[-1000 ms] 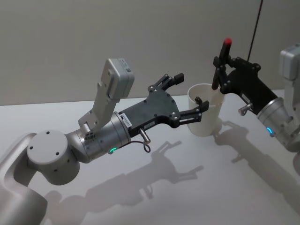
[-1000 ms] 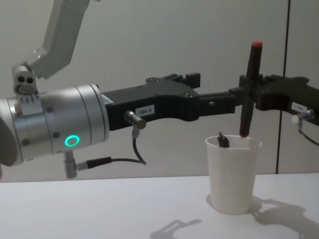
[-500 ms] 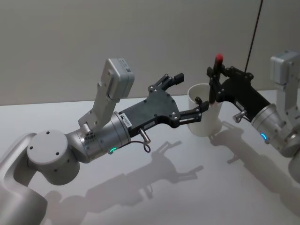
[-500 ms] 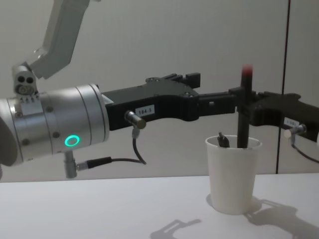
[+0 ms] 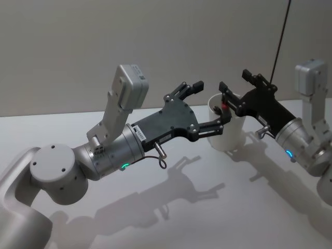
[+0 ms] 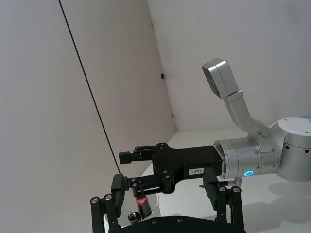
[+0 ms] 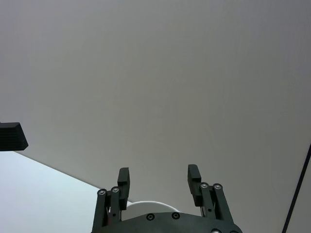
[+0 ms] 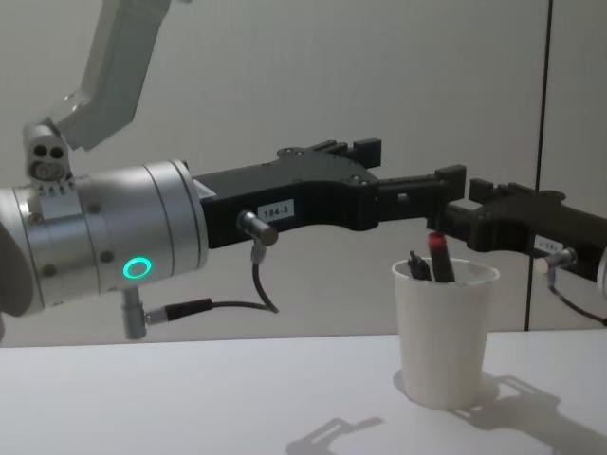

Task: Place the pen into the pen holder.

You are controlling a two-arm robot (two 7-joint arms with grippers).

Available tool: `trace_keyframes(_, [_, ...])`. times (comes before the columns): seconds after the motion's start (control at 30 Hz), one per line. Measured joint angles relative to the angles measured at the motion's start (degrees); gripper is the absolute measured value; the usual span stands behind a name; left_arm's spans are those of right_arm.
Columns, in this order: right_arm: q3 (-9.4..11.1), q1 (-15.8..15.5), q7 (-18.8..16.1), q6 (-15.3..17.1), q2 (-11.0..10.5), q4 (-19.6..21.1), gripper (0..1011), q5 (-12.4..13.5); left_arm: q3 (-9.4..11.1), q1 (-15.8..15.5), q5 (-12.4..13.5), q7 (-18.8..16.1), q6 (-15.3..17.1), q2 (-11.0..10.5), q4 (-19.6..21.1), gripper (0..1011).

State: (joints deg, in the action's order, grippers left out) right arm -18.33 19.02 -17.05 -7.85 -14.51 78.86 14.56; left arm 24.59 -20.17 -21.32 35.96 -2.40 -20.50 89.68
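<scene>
The red-capped pen [image 8: 438, 256] stands in the pen holder [image 8: 442, 332] on the table [image 8: 190, 398], leaning on the rim beside a second dark pen [image 8: 415, 264]. Your right gripper [image 5: 233, 95] hovers just above the rim, jaws spread and holding nothing. Your left gripper [image 5: 206, 106] is also spread, its lower finger near the cup wall. Risk, as I judge it: either arm pulling back low could clip the light cup and tip it.
</scene>
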Motion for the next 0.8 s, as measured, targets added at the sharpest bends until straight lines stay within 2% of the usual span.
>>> trace_keyframes(0.07, [0.0, 0.0, 0.0, 0.1, 0.0, 0.0, 779, 0.0, 0.0, 0.0, 0.0, 0.0, 0.0, 0.0, 0.0, 1001])
trace_keyframes(0.27, [0.0, 0.0, -0.1, 0.1, 0.0, 0.0, 914, 0.2, 0.0, 0.0, 0.0, 0.0, 0.0, 0.0, 0.0, 1001])
trace_keyframes(0.3, [0.1, -0.1, -0.1, 0.1, 0.0, 0.1, 968, 0.4, 0.0, 0.0, 0.0, 0.0, 0.0, 0.0, 0.0, 1001])
trace_keyframes(0.37, [0.1, -0.1, -0.1, 0.1, -0.1, 0.3, 996, 0.7, 0.0, 0.0, 0.0, 0.0, 0.0, 0.0, 0.0, 1001])
trace_keyframes(0.8, [1.9, -1.6, 0.4, 0.5, -2.0, 4.0, 1001, 4.5, 0.0, 0.0, 0.0, 0.0, 0.0, 0.0, 0.0, 1001])
